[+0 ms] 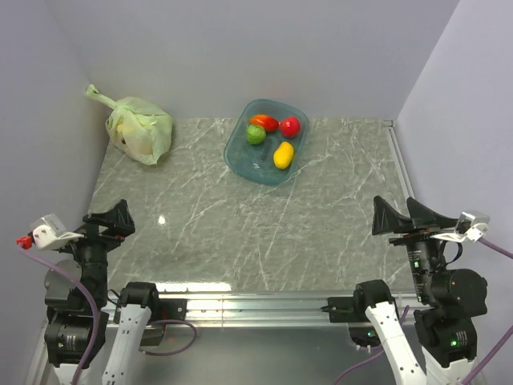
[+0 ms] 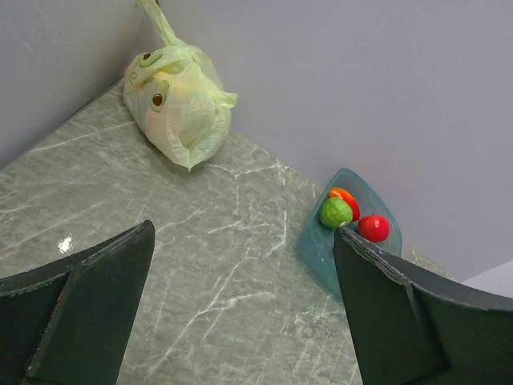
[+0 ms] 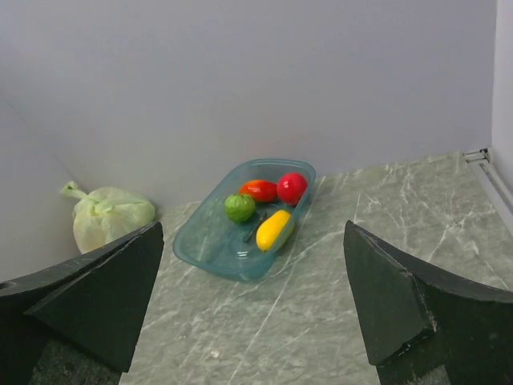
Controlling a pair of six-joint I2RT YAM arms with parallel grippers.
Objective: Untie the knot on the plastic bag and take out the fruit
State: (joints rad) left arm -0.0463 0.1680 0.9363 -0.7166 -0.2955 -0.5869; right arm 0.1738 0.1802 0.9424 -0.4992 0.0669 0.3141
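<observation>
The pale green plastic bag [image 1: 143,130] sits tied in the far left corner of the marble table, against the walls. It also shows in the left wrist view [image 2: 183,108] and the right wrist view [image 3: 112,215]. Its knot [image 1: 110,103] is at the top, with a twisted tail pointing up and left [image 2: 163,32]. The fruit inside shows only as yellowish shapes through the plastic [image 2: 158,99]. My left gripper [image 1: 108,218] [image 2: 244,228] is open and empty at the near left edge. My right gripper [image 1: 398,210] [image 3: 252,227] is open and empty at the near right edge. Both are far from the bag.
A teal bowl [image 1: 240,156] stands at the back centre, holding a red oblong fruit [image 1: 264,122], a shiny red round fruit [image 1: 290,126], a green fruit [image 1: 255,134] and a yellow oval fruit [image 1: 283,154]. Walls close the left, back and right sides.
</observation>
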